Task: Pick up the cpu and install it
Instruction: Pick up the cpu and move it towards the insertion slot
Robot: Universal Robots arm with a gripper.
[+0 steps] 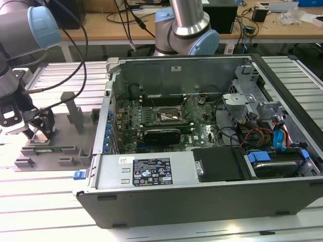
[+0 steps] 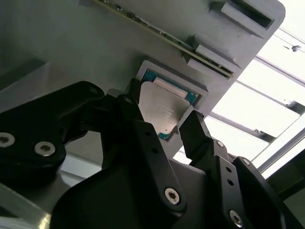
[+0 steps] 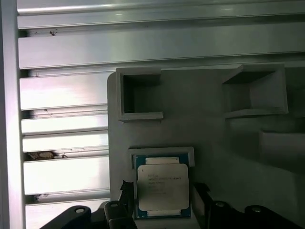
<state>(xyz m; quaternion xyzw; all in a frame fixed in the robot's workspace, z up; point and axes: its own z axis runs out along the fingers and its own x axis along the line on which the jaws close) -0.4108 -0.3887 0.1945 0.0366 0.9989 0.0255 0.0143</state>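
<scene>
The cpu, a flat square chip with a silver-grey top, lies in a shallow recess of the grey fixture tray; the second wrist view shows the cpu as well. My gripper is open and straddles the chip, one black finger on each side with small gaps to its edges. In the exterior view the gripper sits low over the tray at the exterior view's left. The motherboard socket lies inside the open computer case.
Upright grey posts stand on the tray beside the gripper. The case's left wall rises between the tray and the motherboard. Cables and drive cages crowd the case's right side. A ribbed metal table lies under everything.
</scene>
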